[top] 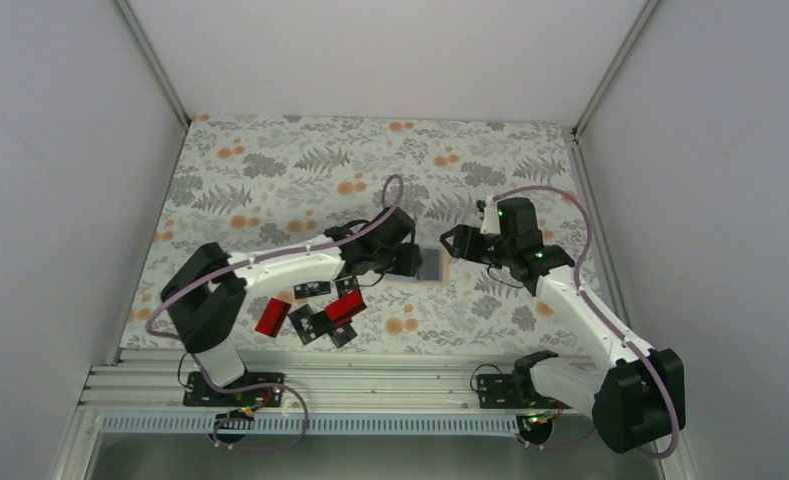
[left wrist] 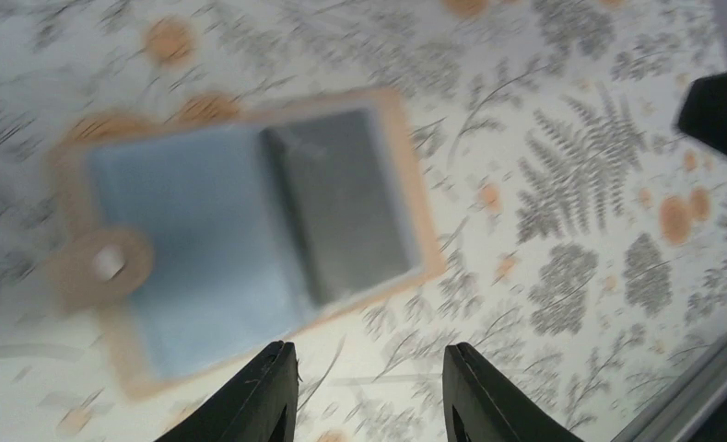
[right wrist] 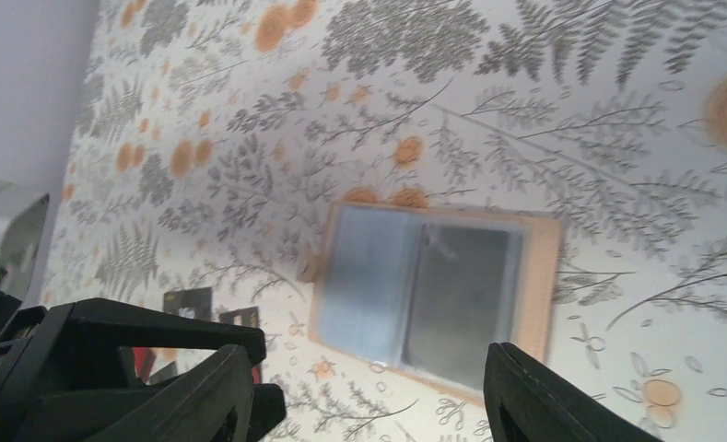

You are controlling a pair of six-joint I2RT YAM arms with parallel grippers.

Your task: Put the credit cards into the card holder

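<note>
On the table (top: 270,170) lie one card holder (right wrist: 364,276), two red cards (top: 272,316), several black cards (top: 311,290); left fingers (left wrist: 258,396) and right fingers (right wrist: 544,396) spread

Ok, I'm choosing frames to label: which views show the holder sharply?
Left wrist: motion blur smears the holder, though the left pincer looks crisp. Right wrist: holder slightly soft, outline clear. Top view: sharp, evenly lit, but the left arm hides most of it.

Motion blur smeared the card holder (left wrist: 249,239) in the left wrist view. Seen from above, the left gripper (top: 405,262) hid most of it.
</note>
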